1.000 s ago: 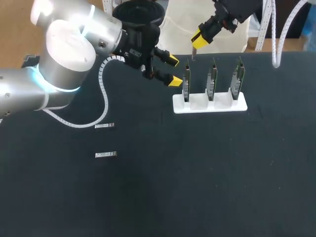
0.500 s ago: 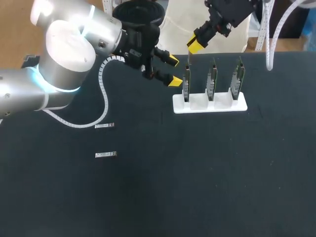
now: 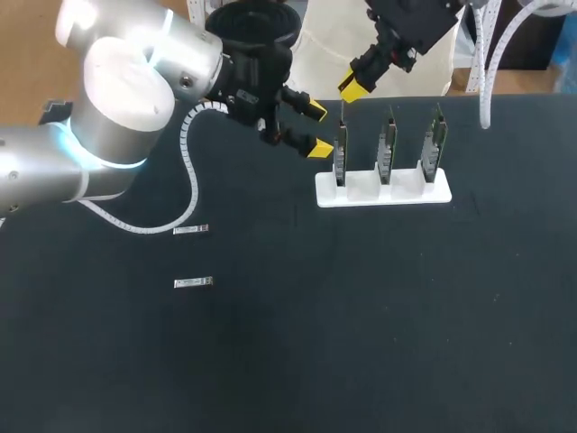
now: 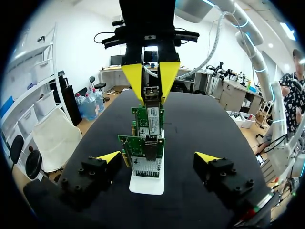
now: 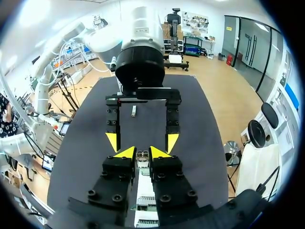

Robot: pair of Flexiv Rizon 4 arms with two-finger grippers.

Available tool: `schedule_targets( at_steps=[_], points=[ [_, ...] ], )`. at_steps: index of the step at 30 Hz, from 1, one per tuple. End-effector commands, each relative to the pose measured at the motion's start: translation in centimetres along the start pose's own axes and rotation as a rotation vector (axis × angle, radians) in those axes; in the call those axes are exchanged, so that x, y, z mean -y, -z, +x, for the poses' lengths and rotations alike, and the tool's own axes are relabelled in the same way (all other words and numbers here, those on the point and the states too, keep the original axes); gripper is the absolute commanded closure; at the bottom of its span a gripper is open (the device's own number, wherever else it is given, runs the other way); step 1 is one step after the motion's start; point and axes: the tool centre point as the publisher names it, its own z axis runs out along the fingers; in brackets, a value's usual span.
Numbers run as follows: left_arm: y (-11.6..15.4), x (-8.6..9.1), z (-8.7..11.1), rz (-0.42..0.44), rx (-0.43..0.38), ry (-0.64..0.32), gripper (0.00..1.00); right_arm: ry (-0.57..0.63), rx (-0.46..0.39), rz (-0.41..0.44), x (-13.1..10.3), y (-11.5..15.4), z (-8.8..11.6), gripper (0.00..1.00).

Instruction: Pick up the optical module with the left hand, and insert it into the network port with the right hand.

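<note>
1. Far left on the table (image 3: 270, 361), two spare modules (image 3: 190, 230) lie flat, one near the other and well apart from the stand. Neither is being touched.
2. Our left gripper (image 3: 313, 128) hovers just beside the leftmost card (image 3: 341, 155), jaws spread wide and holding nothing. We judge its share of the job done.
3. Our right gripper (image 5: 139, 152) is clenched on the module (image 4: 151, 94) — a slim, silvery metal bar held upright, its free end pointing down over that same card.
4. We take the step in hand to be the insertion: the module hangs above the card and is not yet seated.
5. The cards stand upright in a row on a white stand (image 3: 383, 192). The next move calls for lining the module up with the port, then a straight, gentle push — though we cannot make out the port's opening.
</note>
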Motion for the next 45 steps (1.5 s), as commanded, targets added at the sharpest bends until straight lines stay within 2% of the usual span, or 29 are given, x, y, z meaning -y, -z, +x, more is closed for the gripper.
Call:
schedule_targets(
  at_steps=[1,45],
  points=[
    [-0.06,-0.19,-0.08,0.004,-0.005,0.001,0.0,0.01,-0.014,0.019,0.06,-0.19,-0.03,1.0],
    [-0.06,-0.19,-0.08,0.004,-0.005,0.001,0.0,0.005,-0.03,0.044,-0.17,-0.66,0.55,1.0]
  ],
)
